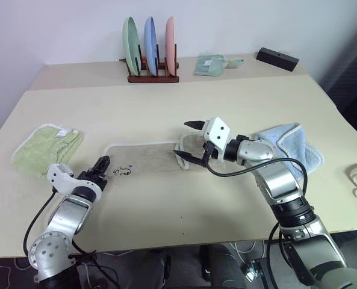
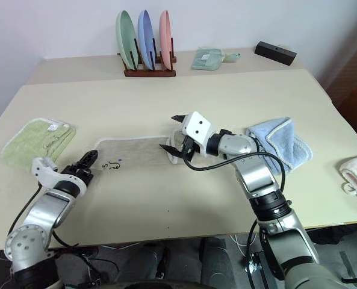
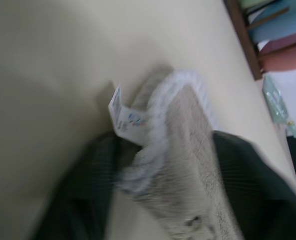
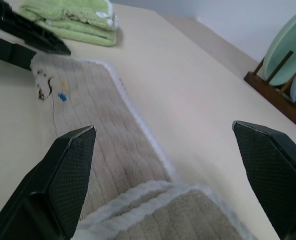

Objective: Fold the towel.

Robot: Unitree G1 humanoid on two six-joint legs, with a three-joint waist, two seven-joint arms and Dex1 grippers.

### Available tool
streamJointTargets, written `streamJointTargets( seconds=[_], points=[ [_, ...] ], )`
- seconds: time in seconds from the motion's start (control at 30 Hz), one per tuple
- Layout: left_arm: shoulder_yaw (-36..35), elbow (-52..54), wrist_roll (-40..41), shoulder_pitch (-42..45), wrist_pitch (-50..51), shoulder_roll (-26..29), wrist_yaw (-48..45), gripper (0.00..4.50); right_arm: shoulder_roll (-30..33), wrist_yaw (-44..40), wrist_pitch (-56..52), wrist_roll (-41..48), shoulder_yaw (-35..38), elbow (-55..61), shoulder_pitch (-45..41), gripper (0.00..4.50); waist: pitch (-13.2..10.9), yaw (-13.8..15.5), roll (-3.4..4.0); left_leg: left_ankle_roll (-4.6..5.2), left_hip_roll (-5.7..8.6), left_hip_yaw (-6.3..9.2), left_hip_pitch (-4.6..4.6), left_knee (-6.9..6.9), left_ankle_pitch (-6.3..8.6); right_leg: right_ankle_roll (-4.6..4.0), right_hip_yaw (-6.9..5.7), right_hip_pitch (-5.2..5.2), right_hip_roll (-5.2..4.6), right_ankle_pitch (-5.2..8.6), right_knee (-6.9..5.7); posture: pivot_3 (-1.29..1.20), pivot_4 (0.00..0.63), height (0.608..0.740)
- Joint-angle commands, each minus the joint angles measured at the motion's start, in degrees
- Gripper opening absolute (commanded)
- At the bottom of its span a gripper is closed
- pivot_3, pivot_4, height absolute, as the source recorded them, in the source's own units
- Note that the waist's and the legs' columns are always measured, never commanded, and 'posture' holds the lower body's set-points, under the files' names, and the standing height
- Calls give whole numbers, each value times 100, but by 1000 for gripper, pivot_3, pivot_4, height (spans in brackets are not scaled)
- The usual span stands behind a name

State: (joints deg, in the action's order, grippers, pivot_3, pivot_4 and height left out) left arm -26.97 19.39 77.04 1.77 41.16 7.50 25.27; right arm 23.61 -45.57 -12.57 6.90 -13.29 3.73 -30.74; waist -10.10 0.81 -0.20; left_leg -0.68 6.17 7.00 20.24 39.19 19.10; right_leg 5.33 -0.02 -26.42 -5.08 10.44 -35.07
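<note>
The towel (image 1: pixel 145 158) is beige terry with a white trimmed edge, lying flat on the table (image 1: pixel 226 108) as a long strip. A small dark printed mark sits near one end; the other end is doubled over into a raised fold.

Beyond the left gripper (image 1: pixel 101 166), on its outer side, lies a folded light green towel (image 1: pixel 46 146). A light blue towel (image 1: pixel 292 147) lies behind the right gripper (image 1: pixel 187 139), under that arm. Far across the table stand a rack of three plates (image 1: pixel 149 48), a small green cloth (image 1: pixel 209 64) and a black box (image 1: pixel 277 58). Nothing obstructs the strip itself.

The left gripper is at the marked end of the towel; in its wrist view the white edge and a small tag (image 3: pixel 124 116) lie between its two fingers, though whether they press the cloth cannot be told. The right gripper hovers over the folded end, jaws spread wide and holding nothing; the fold lies directly below and between its fingertips.
</note>
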Motion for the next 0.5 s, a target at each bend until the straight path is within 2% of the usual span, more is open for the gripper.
streamJointTargets(
  seconds=[0.03, 0.07, 0.1, 0.23, 0.37, 0.43, 0.5],
  points=[
    [35, 61, 177, 86, -96, 62, 20, 713, 10, 63, 10, -46, 10, 411, 67, 4500, 0, -7, 0, 0, 0, 0, 1, 0, 0, 0, 0, -1, 0, 0, 0, 0, 150, 727],
    [31, 107, 155, 103, -159, 87, -34, 227, 15, 76, -3, -57, 2, 452, 108, 4500, 0, -13, 0, 0, -1, 0, 1, 0, 0, 0, 0, -3, 1, 0, 0, 0, 150, 727],
    [0, 219, 70, 111, -271, 142, -179, 44, 22, 86, -24, -64, -2, 499, 154, 4500, 0, -13, 0, -1, -2, 0, 1, -1, 0, 0, 0, -4, 2, 0, 0, 0, 150, 727],
    [-99, 545, -376, 70, -558, 620, -757, 44, 45, 99, -105, -100, 24, 615, 277, 4500, -1, -15, -1, -3, -4, 0, 3, -2, -1, -1, 0, -6, 4, 0, 0, 0, 150, 727],
    [-301, 716, -836, 18, -601, 1674, -1591, 44, 151, 110, -183, -114, 120, 635, 416, 4500, -1, -13, -1, -3, -3, -3, 2, -3, -1, -1, 2, -6, 4, 0, -1, 0, 150, 727],
    [-244, 783, -1106, 23, -525, 2241, -2140, 44, 220, 105, -145, -143, 151, 553, 467, 4500, -1, -13, -1, -3, -4, -2, 3, -3, -1, -2, 2, -6, 5, 1, -1, 0, 150, 727],
    [-36, 862, -1383, 23, -499, 2585, -2520, 44, 254, 113, -106, -157, 143, 489, 476, 4500, -1, -8, -1, -2, -2, -3, 3, -4, 0, -2, 2, -5, 4, 1, 2, 0, 150, 727]
  ],
)
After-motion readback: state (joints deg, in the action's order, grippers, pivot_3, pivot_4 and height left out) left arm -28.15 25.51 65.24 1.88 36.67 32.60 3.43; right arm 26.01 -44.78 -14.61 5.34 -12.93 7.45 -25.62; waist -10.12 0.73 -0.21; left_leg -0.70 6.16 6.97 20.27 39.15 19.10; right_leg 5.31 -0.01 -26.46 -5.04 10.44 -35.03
